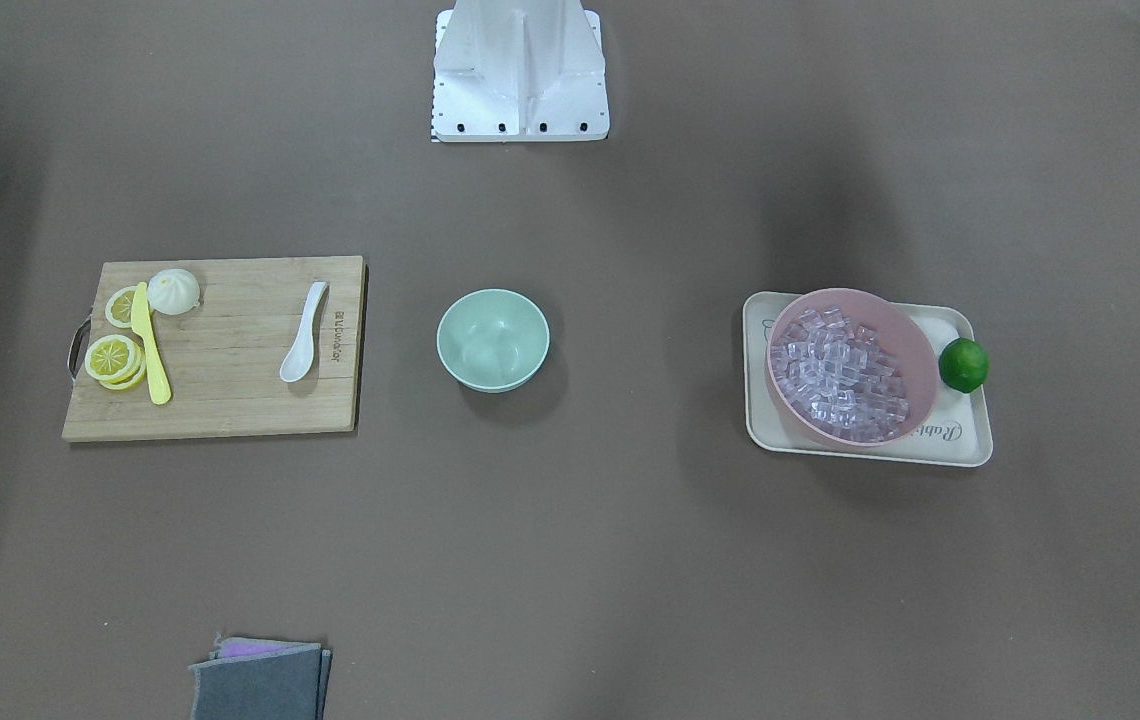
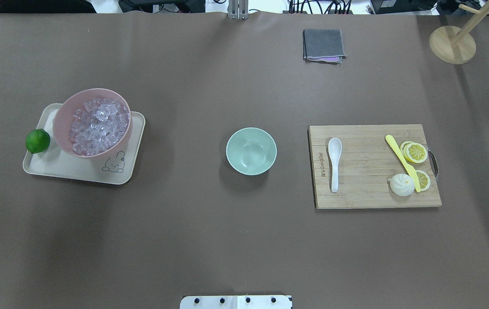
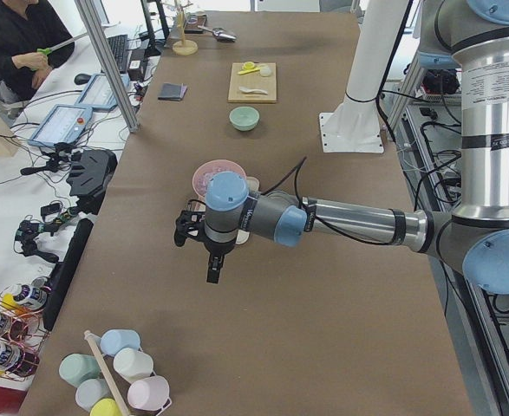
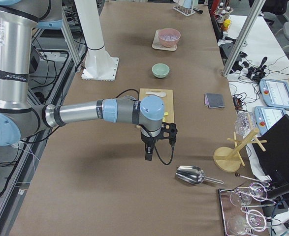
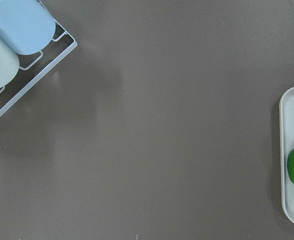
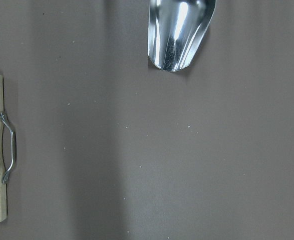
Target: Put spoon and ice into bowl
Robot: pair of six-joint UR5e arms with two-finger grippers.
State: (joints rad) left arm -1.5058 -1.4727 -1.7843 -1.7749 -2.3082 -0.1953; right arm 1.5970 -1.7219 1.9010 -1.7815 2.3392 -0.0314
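Note:
The white spoon (image 2: 334, 163) lies on a wooden cutting board (image 2: 369, 197), also in the front view (image 1: 303, 333). The mint-green bowl (image 2: 251, 150) stands empty at the table's middle (image 1: 492, 339). The clear ice cubes (image 2: 97, 125) fill a pink bowl (image 1: 915, 345) on a cream tray (image 2: 64, 169). My left gripper (image 3: 212, 270) hangs over bare table beyond the tray's end. My right gripper (image 4: 148, 153) hangs over bare table past the cutting board. Both show only in the side views, so I cannot tell whether they are open or shut.
A lime (image 2: 37, 140) sits on the tray's edge. A yellow knife (image 2: 402, 162), lemon slices (image 2: 416, 152) and a bun (image 2: 401, 185) lie on the board. A steel scoop (image 6: 179, 32), a folded grey cloth (image 2: 323, 44) and a cup rack (image 5: 16, 55) sit near the table's edges.

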